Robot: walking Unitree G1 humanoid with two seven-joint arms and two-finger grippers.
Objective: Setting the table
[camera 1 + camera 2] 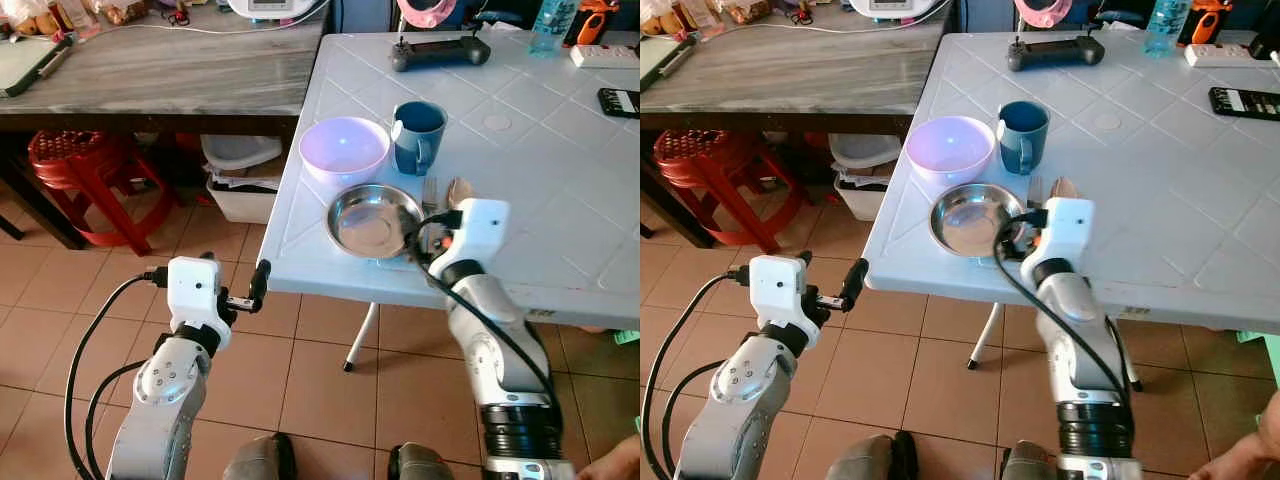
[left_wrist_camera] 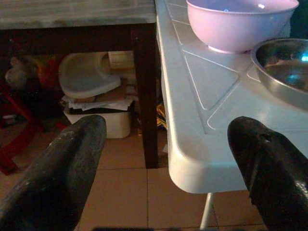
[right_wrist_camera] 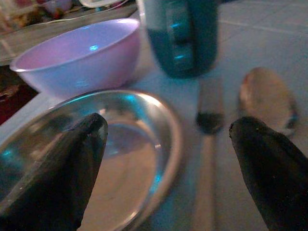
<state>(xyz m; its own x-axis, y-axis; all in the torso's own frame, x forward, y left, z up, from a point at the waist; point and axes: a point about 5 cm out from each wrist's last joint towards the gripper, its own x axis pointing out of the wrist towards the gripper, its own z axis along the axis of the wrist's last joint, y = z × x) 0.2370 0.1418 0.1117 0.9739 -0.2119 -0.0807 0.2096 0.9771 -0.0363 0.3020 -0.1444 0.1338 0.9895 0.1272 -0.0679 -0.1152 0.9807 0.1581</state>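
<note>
**A:** Right wrist view first: what is set out, and where is the right gripper (image 3: 166,159)?

**B:** Its two black fingers are spread wide with nothing between them, low over the near edge of the white table (image 1: 560,180); ahead of them lie the steel dish (image 3: 120,149), a fork (image 3: 208,120) just beside its rim, and a spoon (image 3: 269,98) next to the fork; behind stand the pink bowl (image 3: 82,55) and the blue mug (image 3: 185,33).

**A:** And the other arm?

**B:** The left gripper (image 1: 245,295) hangs off the table's near corner, fingers also apart and empty; it sits a little above tabletop height, over the tiled floor (image 1: 320,370).

**A:** What could go wrong from here?

**B:** I'd judge the dish the worry; it sits near the table's edge, and one finger is right over it, so a careless reach for the fork could push it off; the fork lies flat and close to the rim, so the fingers might scrape over it or catch the dish instead.

**A:** Do the views differ in what they tell?

**B:** Yes; the eye views hide most of the fork and spoon behind the right wrist, while the right wrist view shows them plainly, if blurred; the left wrist view shows the rounded table corner (image 2: 192,168) between its fingers; the head views alone show the remote (image 1: 440,50) at the far side.
</note>
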